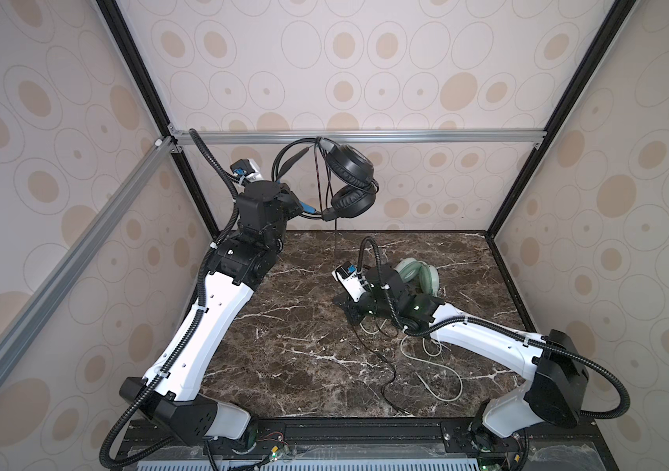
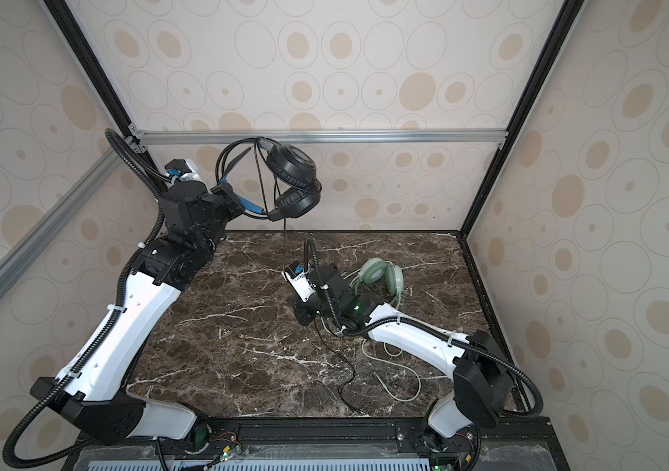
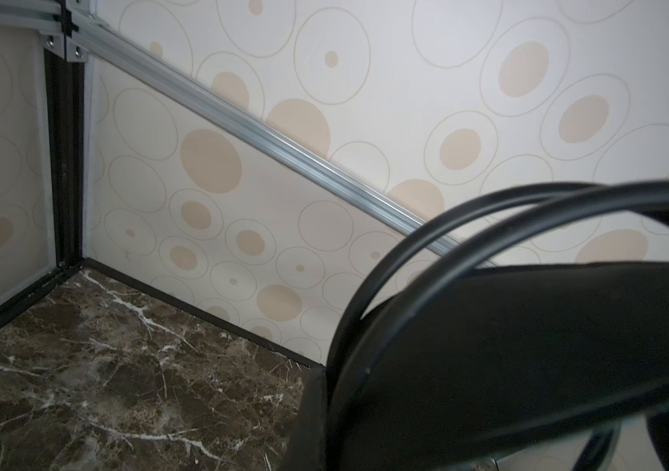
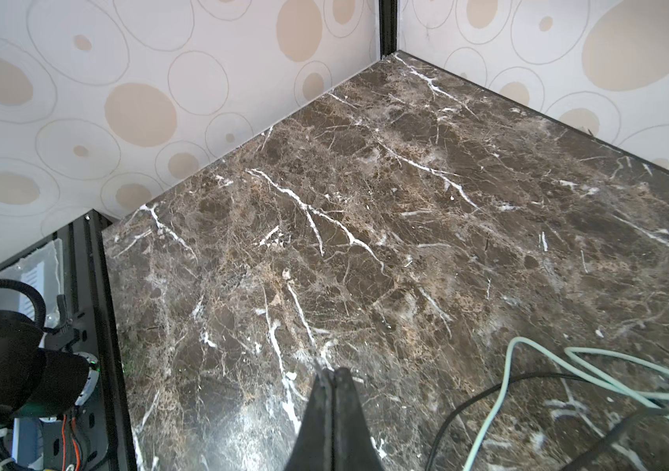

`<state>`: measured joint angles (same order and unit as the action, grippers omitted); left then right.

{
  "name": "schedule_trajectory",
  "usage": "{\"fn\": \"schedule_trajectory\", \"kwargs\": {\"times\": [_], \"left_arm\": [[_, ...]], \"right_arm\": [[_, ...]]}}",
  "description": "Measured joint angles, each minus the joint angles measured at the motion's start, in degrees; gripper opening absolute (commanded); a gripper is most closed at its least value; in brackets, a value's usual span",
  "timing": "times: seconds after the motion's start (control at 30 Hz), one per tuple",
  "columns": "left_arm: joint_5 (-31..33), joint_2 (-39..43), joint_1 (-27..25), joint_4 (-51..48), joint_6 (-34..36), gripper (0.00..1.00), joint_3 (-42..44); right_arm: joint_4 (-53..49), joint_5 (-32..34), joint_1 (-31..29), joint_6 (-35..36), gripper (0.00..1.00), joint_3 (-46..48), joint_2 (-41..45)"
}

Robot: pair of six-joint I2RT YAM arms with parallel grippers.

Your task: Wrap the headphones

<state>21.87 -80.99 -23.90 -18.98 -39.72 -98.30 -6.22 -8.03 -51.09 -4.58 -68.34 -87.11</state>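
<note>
the left gripper [image 1: 302, 205] is clamped tight on the blue-lined headband of the black headphones [image 1: 351, 171], holding the pair high in the air near the rear wall with the earcups hanging to one side, as seen in both top views; a few loose turns of the thin black cable [image 1: 336, 244] drape over the set before the line drops straight to the marble tabletop [image 1: 284, 346] and trails toward the front edge. the right gripper [image 4: 335, 379] sits low over the table, its jaws pressed together with nothing visible between them, just beside the spot where the black cable lands. behind it the mint-green headphones [image 1: 416, 273] lie on the table, unwrapped, their pale green cable [image 4: 610, 367] sprawled in loops that cross the black one. wrapping of the black pair looks only partly done, and the green pair appears untouched. the main risk from here is a tangle: taking up slack could drag the pale green cable, or the green set itself, where the two lines overlap. the draped turns are loose and could slide off if the headband tilts, and the closed right gripper would only push the cable aside unless it opens first
</note>
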Motion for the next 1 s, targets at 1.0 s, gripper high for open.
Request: {"fn": "schedule_trajectory", "kwargs": {"times": [1.0], "left_arm": [[-2.9,-5.1,3.8,0.3,-4.6,0.00,4.9]], "right_arm": [[-11.6,5.9,-2.0,1.0,0.00,-6.8,-6.6]]}}
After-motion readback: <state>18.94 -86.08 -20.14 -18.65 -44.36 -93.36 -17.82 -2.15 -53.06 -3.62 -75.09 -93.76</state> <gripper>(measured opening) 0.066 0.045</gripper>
